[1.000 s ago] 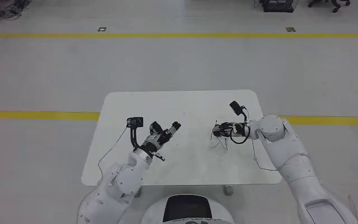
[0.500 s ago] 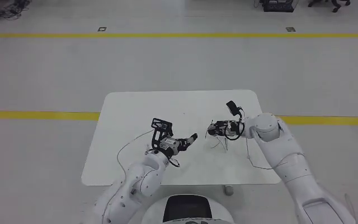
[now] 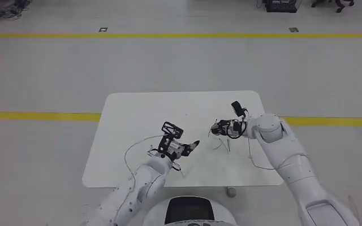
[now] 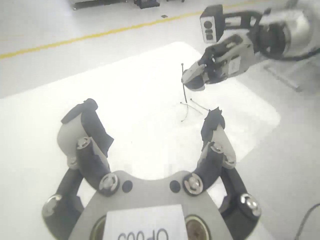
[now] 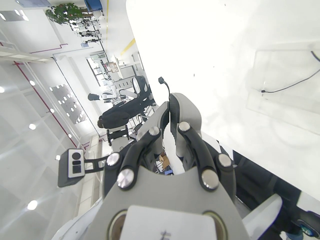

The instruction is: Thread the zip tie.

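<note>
Now, over on the right gripper (image 4: pixel 193 79): pinched shut on the zip tie (image 4: pixel 184 89), held upright over the table (image 4: pixel 112 83). Over to the left gripper (image 4: pixel 150 112): spread wide, holding nothing, aimed straight at that tie, near but apart.

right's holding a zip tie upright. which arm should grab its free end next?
Left, probably. The left gripper is open, empty and faces the zip tie; the right gripper is shut on it.

Held zip tie (image 5: pixel 161 80) mostly visible outside jaws.
</note>
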Controlling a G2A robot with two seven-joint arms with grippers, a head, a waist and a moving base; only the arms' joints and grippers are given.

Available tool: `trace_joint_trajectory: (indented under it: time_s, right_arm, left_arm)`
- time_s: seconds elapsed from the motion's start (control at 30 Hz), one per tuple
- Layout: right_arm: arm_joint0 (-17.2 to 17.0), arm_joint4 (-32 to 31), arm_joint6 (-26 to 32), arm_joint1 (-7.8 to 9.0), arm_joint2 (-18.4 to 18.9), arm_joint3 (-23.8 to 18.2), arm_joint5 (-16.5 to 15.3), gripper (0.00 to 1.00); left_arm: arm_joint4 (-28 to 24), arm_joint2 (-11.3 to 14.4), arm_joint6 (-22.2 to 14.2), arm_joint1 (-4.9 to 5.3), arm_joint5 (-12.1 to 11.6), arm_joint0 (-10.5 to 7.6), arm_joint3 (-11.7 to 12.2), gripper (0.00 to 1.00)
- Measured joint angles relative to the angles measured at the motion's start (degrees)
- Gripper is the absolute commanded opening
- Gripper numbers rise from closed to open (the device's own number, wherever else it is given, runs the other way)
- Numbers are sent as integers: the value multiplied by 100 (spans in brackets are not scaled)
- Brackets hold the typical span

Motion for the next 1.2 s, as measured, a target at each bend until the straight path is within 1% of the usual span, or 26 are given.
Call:
trace_joint_trajectory:
  time_s: [0.07,0.1,0.13,0.37,0.47,0.53,0.57,0.67,0.7,0.73,0.8,0.83,0.97,1.03,1.07,1.1,1.13,1.2]
  right_arm:
    - [38,83,0,-6,-3,34,117,0]
    - [58,122,-3,-7,-2,45,136,0]
    - [65,133,-8,-7,0,48,135,0]
    - [50,143,-31,-8,3,43,117,0]
    - [-20,305,-198,-21,11,68,134,0]
    - [-1,476,-234,-35,7,193,137,0]
    - [30,584,-236,-46,-7,283,137,0]
    - [114,854,-243,-73,-44,492,137,0]
    - [148,942,-271,-83,-67,555,137,0]
    - [163,971,-290,-87,-78,579,137,0]
    - [169,975,-300,-87,-83,586,136,0]
    - [168,972,-300,-87,-83,583,136,0]
    - [165,969,-298,-87,-81,580,136,0]
    - [125,1025,-344,-94,-88,557,127,0]
    - [99,1100,-353,-102,-98,543,131,0]
    - [95,1157,-334,-105,-105,548,134,0]
    - [102,1213,-297,-108,-113,568,136,0]
    - [151,1327,-184,-112,-130,655,137,0]
  left_arm:
    - [375,127,-130,-3,-61,-57,33,100]
    - [587,195,-180,-6,-102,-91,54,100]
    - [675,215,-193,-7,-106,-101,61,100]
    - [702,228,-172,-7,-121,-111,75,100]
    - [1119,397,-115,-20,-248,-190,133,100]
    - [1539,578,-168,-38,-240,-311,213,100]
    - [1658,706,-218,-36,-207,-443,294,100]
    - [1582,1095,-292,8,-49,-837,548,100]
    - [1570,1296,-295,40,74,-1031,673,100]
    - [1569,1448,-280,71,191,-1177,767,100]
    - [1572,1695,-239,122,457,-1408,898,100]
    - [1573,1710,-235,126,475,-1419,906,100]
    - [1573,1688,-235,123,421,-1397,899,100]
    - [1573,1733,-160,133,346,-1449,967,100]
    - [1573,1797,-66,150,295,-1518,1041,100]
    - [1573,1856,3,166,303,-1579,1101,100]
    - [1573,1929,67,186,338,-1646,1161,100]
    - [1573,2181,195,243,415,-1855,1297,100]
